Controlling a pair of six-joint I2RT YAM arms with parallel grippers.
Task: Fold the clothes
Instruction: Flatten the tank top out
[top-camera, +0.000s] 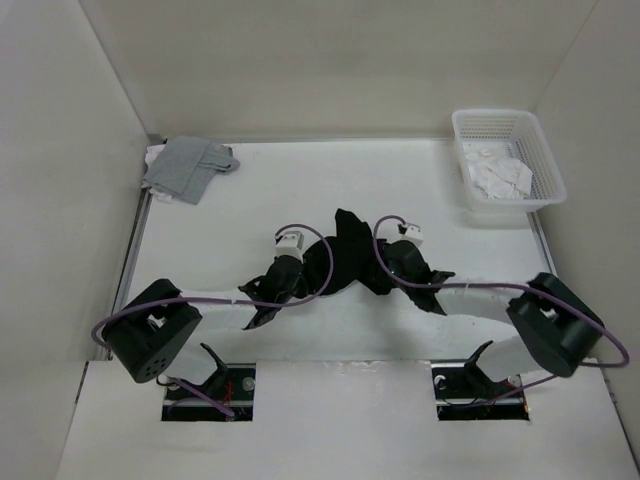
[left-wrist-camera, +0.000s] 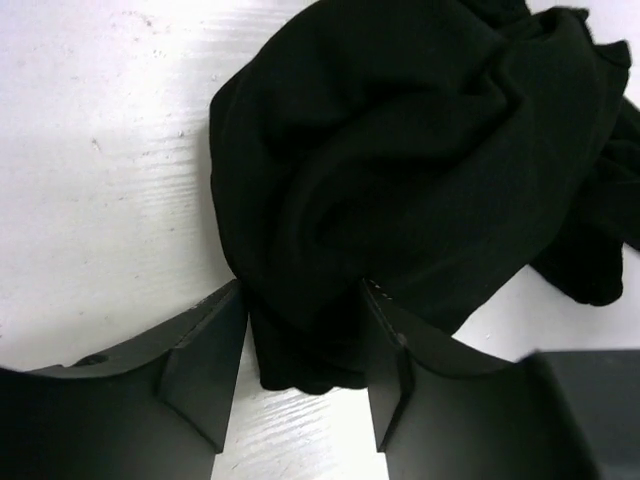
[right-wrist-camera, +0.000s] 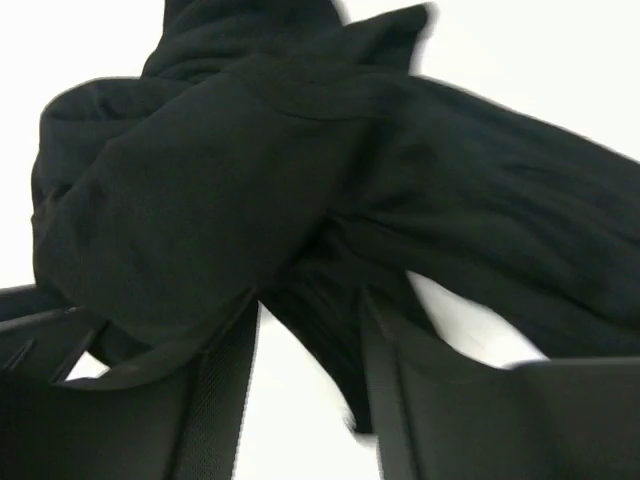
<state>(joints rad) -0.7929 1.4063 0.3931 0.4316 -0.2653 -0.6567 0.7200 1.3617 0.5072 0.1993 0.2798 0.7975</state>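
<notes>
The black top (top-camera: 352, 258) lay bunched at mid-surface (top-camera: 300, 185), with bare white room all round and the side walls well off. My left claw (left-wrist-camera: 302, 300) stood open astride a bulging fold. My right claw (right-wrist-camera: 310, 310) also stood open, with fabric draped across its gap.

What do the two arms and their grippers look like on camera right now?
Left arm and right arm match: white tubular links, bulky black joint housings, a purple cable looping along each, and a small white block at the wrist. Left gripper and right gripper have matte black, wedge-shaped fingers. No markings show.
</notes>
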